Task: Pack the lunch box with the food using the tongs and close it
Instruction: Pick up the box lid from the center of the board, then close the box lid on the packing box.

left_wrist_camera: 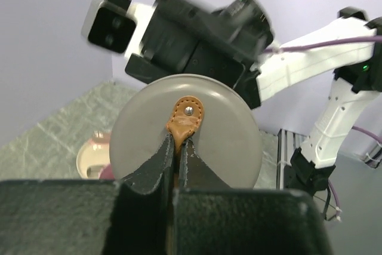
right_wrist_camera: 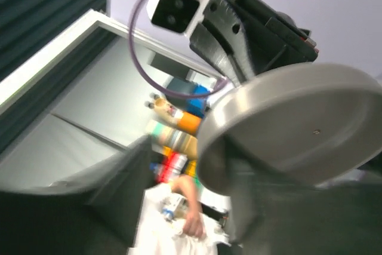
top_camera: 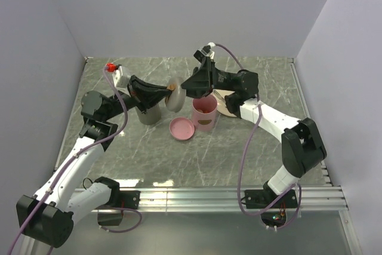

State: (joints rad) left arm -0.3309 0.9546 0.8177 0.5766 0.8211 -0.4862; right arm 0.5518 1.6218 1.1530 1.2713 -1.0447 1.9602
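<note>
Looking down from the top view, the left gripper (top_camera: 171, 90) is clenched on the brown strap (top_camera: 172, 88) of a round grey lid (top_camera: 176, 102), held on edge just right of a grey cylindrical canister (top_camera: 150, 113). The pink cylindrical lunch box (top_camera: 204, 113) stands open just below the right gripper (top_camera: 188, 85). Its round pink lid (top_camera: 181, 128) lies flat beside it on the grey marbled table (top_camera: 250, 153).

The left wrist view shows the fingers pinching the strap (left_wrist_camera: 185, 120) at the lid's (left_wrist_camera: 227, 141) centre.

In the right wrist view the right gripper's (right_wrist_camera: 185, 204) blurred fingers stand apart (nothing clamped), with the grey lid (right_wrist_camera: 292, 123) just beyond them.
</note>
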